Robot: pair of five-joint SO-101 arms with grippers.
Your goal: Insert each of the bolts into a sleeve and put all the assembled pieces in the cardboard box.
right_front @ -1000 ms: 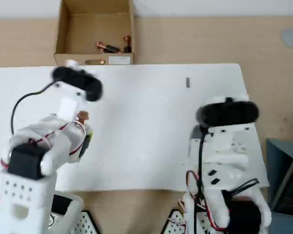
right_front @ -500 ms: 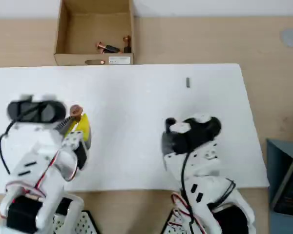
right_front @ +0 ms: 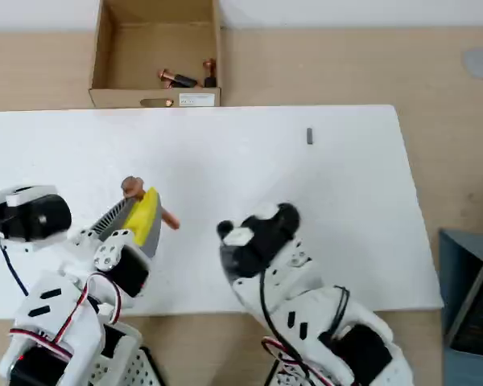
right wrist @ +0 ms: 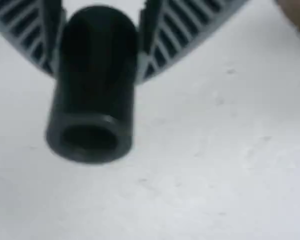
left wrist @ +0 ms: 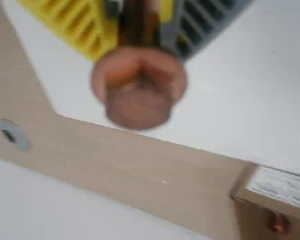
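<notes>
Left gripper (right_front: 137,211): clamped on copper-coloured metal bolt (right_front: 132,187), above white sheet's (right_front: 322,201) left half.
Right gripper (right wrist: 100,35): gripping black cylindrical sleeve (right wrist: 92,100), hollow end outward, above sheet.
Open cardboard box (right_front: 98,56): on wooden table (right_front: 451,121) past sheet's far edge, near left corner; copper-and-black pieces (right_front: 177,79) inside.
Box label (right_front: 196,100): white, print unreadable.

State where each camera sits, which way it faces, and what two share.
High view: fixed above the table, looking down on white mat, cardboard box and both arms.
Left wrist view: on the left wrist, facing the table edge and box past the left end effector, shut on a bolt.
Right wrist view: on the right wrist, facing the mat past the right end effector, shut on a sleeve.
Shared: high and left wrist views both show bolt and box.
</notes>
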